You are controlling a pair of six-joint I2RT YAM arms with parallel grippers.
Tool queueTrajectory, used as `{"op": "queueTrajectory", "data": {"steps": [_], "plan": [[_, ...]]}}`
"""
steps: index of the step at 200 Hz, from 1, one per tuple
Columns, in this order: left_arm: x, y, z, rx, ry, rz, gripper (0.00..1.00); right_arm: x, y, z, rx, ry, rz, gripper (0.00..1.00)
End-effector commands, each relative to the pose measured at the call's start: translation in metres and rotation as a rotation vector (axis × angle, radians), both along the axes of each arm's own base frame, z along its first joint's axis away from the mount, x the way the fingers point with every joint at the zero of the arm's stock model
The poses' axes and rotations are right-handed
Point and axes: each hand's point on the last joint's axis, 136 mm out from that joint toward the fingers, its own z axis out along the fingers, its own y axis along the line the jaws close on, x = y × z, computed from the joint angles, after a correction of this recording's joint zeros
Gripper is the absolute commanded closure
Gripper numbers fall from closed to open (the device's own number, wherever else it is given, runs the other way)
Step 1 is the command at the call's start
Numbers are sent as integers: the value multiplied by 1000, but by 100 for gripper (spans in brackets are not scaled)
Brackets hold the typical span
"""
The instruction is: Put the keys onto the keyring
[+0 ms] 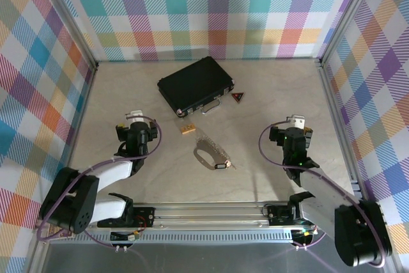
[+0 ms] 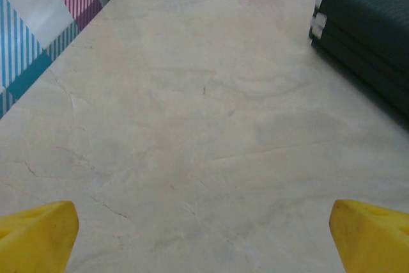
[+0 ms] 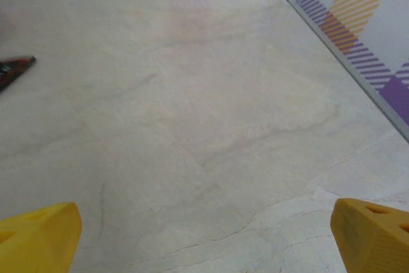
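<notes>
The keyring (image 1: 206,156), a flat pale oval loop with thin silvery pieces fanned along its upper right side, lies on the table in the middle, between the two arms. A small black-edged piece with a pale middle rests at its lower right end, touching or nearly touching it. My left gripper (image 1: 135,121) is to the left of the loop and stands open; its yellow fingertips (image 2: 38,234) are wide apart over bare table, with nothing between them. To the right of the loop, my right gripper (image 1: 295,124) is open too, its fingertips (image 3: 374,234) spread over bare table.
A shut black case (image 1: 195,84) (image 2: 370,36) lies behind the keyring. Right of the case is a red-and-black triangle (image 1: 238,97) (image 3: 13,71). A small tan wooden block (image 1: 186,129) sits just above the keyring. Checked walls enclose the table on three sides.
</notes>
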Motion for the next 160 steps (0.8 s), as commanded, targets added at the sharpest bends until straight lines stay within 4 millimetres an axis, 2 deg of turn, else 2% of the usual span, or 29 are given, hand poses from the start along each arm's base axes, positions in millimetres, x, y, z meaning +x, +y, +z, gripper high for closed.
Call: {"op": "queueTrajectory", "data": {"steps": [1,33,55,66,88,119,131,137,147,160], "plan": [[19,-2,25,-7,-156,-24,0,20,3,17,33,-121,28,1],[25,4,21,4,-181,-33,0,41,8,22,28,-171,63,1],[28,12,9,-29,-215,-24,0,55,11,22,5,-177,84,1],[30,7,2,-36,-176,-57,0,61,11,21,-5,-181,91,1],[36,7,-7,-67,-171,-89,0,70,7,7,17,-179,94,1],[44,8,-14,-110,-128,-115,0,77,9,1,51,-127,136,1],[45,10,-18,-141,-103,-120,0,81,17,-13,74,-96,201,1],[47,11,-17,-147,-108,-124,0,86,16,-10,66,-131,205,1],[48,11,-18,-158,-101,-129,0,82,14,-15,98,-71,198,1],[50,11,-20,-170,-87,-141,0,83,14,-13,97,-101,203,1]]}}
